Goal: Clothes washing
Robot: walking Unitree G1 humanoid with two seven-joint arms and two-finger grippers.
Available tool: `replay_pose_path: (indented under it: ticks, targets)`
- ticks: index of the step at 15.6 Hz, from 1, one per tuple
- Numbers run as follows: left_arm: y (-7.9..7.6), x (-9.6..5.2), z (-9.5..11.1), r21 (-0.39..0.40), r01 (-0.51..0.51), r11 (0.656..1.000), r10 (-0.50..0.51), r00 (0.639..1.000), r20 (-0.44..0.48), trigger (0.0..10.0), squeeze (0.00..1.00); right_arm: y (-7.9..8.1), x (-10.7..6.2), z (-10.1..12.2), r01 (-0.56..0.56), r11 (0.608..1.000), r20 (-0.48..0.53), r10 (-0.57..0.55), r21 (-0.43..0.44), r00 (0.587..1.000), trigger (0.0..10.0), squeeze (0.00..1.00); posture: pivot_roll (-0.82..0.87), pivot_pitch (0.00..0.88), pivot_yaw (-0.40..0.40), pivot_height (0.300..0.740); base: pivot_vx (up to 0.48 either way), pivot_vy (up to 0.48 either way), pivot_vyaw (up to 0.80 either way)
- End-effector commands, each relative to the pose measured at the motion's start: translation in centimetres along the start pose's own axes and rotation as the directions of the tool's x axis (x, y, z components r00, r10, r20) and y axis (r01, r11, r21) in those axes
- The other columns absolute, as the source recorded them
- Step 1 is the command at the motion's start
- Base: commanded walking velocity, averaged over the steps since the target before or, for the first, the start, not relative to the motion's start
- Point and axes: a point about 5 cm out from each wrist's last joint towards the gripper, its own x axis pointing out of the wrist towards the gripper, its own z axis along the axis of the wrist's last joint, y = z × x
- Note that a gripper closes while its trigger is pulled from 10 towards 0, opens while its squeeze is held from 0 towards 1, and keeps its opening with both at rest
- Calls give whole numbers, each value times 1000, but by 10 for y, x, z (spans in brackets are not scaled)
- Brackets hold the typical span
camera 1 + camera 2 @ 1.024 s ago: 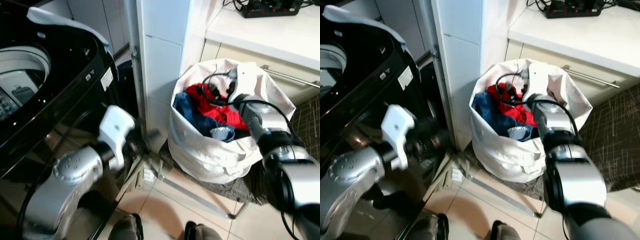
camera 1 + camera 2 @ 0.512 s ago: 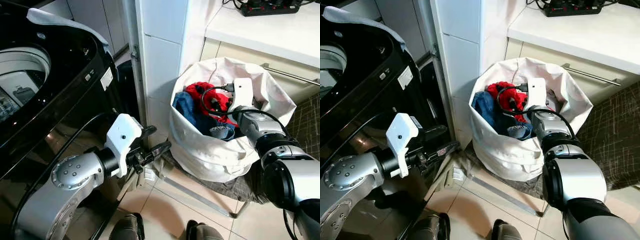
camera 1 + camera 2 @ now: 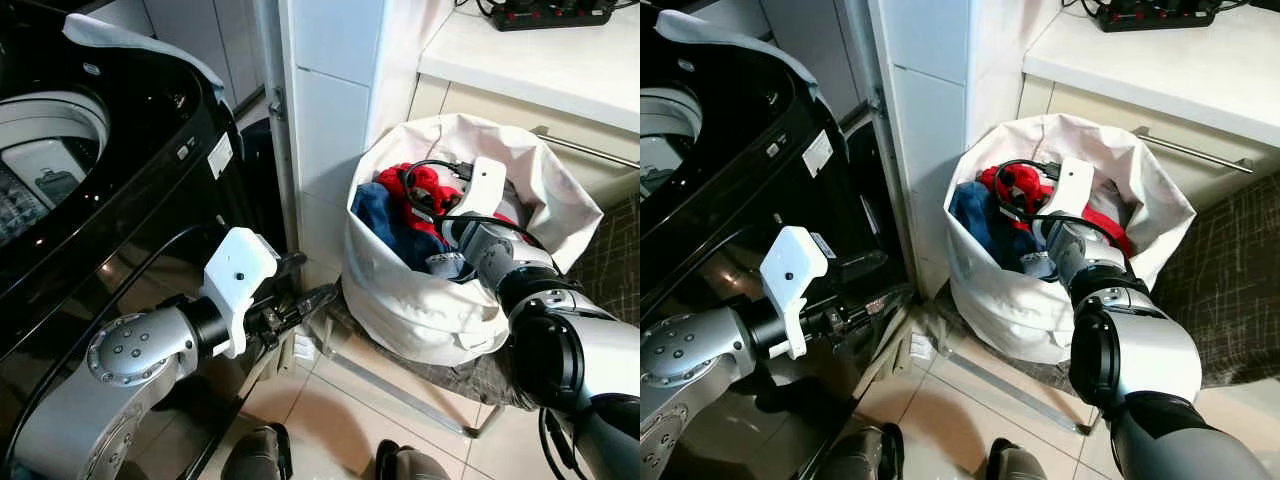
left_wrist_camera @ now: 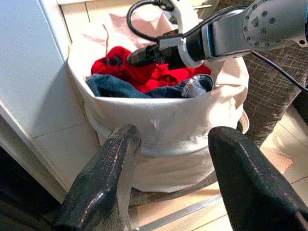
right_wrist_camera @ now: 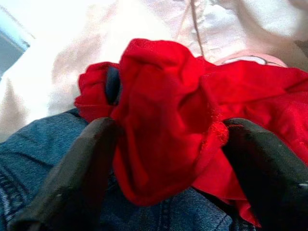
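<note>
Right gripper [image 5: 163, 144] is down in the bag [image 3: 420, 300], fingers spread either side of a bunched red garment [image 5: 159, 110] that sits right between them and just ahead — a squeeze should catch it. Jeans [image 5: 29, 159] lie under and beside the red one. Left gripper [image 4: 168, 159] hangs well short of the bag, fingers spread, nothing between them. The right arm is clearly the nearer one. The washer [image 3: 60, 150] stands off beyond the left arm, lid up.
</note>
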Motion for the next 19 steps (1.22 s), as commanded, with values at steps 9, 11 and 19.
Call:
replay_pose_path:
  ticks: [9,11,19]
  targets:
    - [-9,-2,3,-11,53,999,-52,999,3,10000,0,-3,0,-8,17,996,-45,-14,86,999,0,0,213,171,41,740,0,0,0]
    - [-10,-2,3,-11,57,998,-57,998,1,10000,0,-2,0,-8,13,994,-42,-8,105,999,0,0,213,169,40,740,0,0,0]
    - [-11,-3,3,-13,62,998,-62,998,-5,10000,0,-4,-1,-7,33,991,-36,-28,126,999,0,0,216,167,40,740,0,0,0]
